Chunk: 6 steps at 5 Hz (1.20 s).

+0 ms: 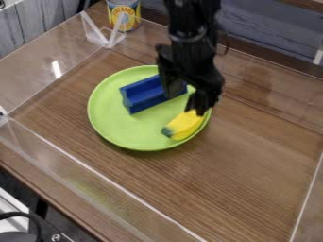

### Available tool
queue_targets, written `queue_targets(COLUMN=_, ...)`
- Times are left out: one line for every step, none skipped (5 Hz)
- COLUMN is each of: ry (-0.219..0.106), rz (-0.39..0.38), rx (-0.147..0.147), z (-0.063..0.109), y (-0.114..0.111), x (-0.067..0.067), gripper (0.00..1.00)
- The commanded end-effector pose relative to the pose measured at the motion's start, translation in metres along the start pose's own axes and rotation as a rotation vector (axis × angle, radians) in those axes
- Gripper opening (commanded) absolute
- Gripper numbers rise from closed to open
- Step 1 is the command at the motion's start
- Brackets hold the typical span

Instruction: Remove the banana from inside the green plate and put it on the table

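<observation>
The yellow banana (186, 127) lies at the right side of the round green plate (111, 118) on the brown wood-grain table (240, 180). My black gripper (184, 93) points down over the plate, open, with one finger toward the blue block (143, 95) and the other over the banana's far end. Nothing is held between the fingers. The gripper covers the banana's upper end and part of the blue block.
Clear acrylic walls (38, 61) border the table on all sides. A yellow container (121, 14) stands outside the far wall at the back. Bare tabletop lies to the right of and in front of the plate.
</observation>
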<state>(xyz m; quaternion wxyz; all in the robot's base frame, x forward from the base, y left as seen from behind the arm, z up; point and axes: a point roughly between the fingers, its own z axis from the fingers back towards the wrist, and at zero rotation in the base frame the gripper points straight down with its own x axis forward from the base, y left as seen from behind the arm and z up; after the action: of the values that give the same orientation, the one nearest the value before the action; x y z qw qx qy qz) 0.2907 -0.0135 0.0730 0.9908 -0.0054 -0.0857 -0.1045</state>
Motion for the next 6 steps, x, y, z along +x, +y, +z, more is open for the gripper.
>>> queue_targets(ry=-0.04, rz=-0.047, rx=0.0, z=-0.013, y=-0.001, x=-0.002, gripper=1.0)
queue_targets(ry=-0.046, rz=-0.097, rx=-0.006, z=-0.028, y=0.0, x=-0.007, gripper=0.0)
queue_targets(ry=-0.044, rz=-0.103, rx=-0.009, z=-0.028, y=0.008, x=-0.014, gripper=0.0)
queue_targets(ry=-0.042, rz=-0.108, rx=-0.012, z=-0.028, y=0.016, x=-0.021, gripper=0.0)
queue_targets(ry=-0.039, rz=-0.146, rx=-0.021, z=-0.02, y=0.016, x=-0.016, gripper=0.0)
queue_targets(ry=-0.037, rz=-0.184, rx=-0.031, z=-0.013, y=0.015, x=-0.01, gripper=0.0)
